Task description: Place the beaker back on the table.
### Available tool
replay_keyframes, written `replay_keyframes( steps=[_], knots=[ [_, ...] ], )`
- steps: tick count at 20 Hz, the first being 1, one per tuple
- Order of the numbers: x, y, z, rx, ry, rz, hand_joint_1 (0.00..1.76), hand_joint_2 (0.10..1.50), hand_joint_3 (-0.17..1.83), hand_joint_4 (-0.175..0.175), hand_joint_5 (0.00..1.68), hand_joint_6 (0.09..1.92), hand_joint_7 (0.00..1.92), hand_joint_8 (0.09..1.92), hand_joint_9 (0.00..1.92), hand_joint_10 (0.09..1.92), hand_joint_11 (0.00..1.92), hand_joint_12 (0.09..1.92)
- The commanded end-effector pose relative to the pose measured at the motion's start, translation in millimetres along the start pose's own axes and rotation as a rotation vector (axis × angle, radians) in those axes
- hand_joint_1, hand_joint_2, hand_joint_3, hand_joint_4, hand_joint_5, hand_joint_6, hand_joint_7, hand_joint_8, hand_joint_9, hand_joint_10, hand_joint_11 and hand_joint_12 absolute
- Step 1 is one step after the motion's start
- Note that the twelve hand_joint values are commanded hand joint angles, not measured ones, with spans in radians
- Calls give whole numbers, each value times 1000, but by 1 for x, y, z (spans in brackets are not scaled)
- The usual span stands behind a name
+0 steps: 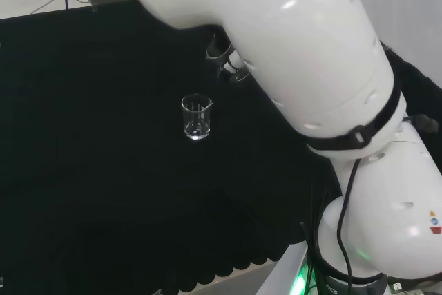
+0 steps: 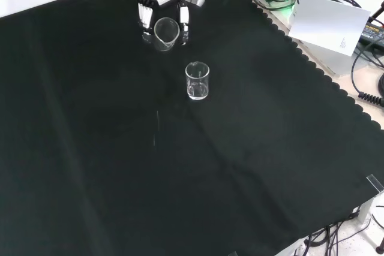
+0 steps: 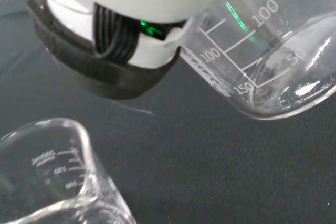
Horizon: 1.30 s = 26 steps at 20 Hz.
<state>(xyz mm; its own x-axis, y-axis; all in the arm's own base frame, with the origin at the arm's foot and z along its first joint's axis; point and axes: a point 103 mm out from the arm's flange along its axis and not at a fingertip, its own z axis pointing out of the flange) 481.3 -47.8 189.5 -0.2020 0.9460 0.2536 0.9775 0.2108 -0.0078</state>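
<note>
While the hand (image 2: 162, 4) grips a tilted beaker (image 2: 166, 33), another beaker (image 2: 197, 80) stands upright nearby.

in the front view a held beaker (image 2: 166, 33) sits at eleven o'clock of the standing beaker (image 2: 197, 80), apart.

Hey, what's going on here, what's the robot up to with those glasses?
The robot's hand is holding a clear glass beaker near the far end of the black cloth in the front view, fingers on either side of it. The beaker looks tipped rather than upright. A second beaker stands upright on the cloth just in front, apart from the held one. Whether either holds liquid is hard to tell.
</note>
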Motion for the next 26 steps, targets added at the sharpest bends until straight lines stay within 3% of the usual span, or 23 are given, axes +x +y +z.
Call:
replay_keyframes(
  steps=[1,15,26],
  knots=[
    [-7,31,19,-76,169,-53,1429,744,378,-175,1381,327,1345,438,1571,87,1377,537],
    [-9,79,91,-16,339,-75,1427,768,340,-175,1363,352,1327,468,1568,87,1356,552],
    [-1,98,115,-7,415,-52,1426,786,311,-175,1351,370,1315,487,1567,87,1347,568]
  ],
)
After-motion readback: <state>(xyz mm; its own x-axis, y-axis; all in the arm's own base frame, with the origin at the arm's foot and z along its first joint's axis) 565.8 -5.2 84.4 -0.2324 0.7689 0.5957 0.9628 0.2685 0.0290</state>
